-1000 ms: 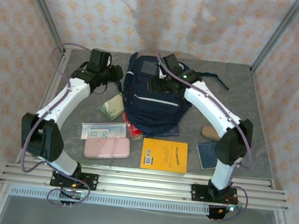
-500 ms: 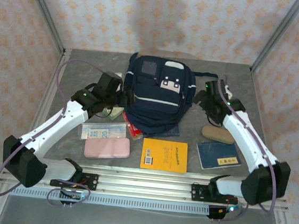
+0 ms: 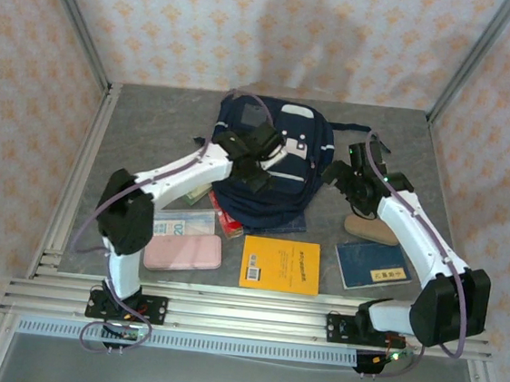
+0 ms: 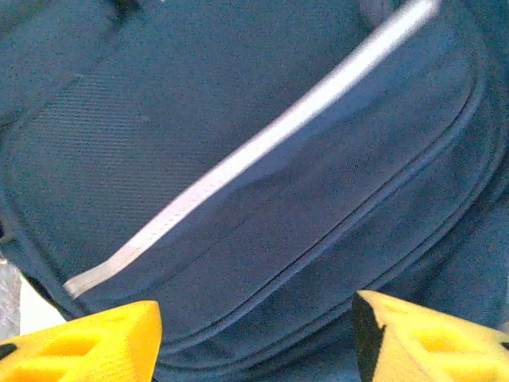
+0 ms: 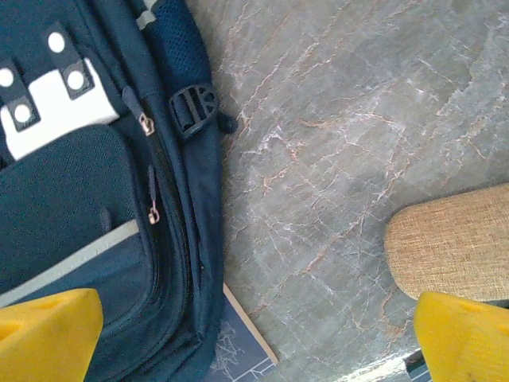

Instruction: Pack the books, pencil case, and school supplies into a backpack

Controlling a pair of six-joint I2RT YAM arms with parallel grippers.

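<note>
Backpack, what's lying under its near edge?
A navy book pokes out from under the backpack, and a red packet shows at its near left corner. How far either reaches underneath is covered by the fabric.

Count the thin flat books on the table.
3. An orange-yellow book with barcode lies front centre; a navy blue book right of it; another navy book sticks out from under the large navy fabric backpack. More may be hidden.
</note>
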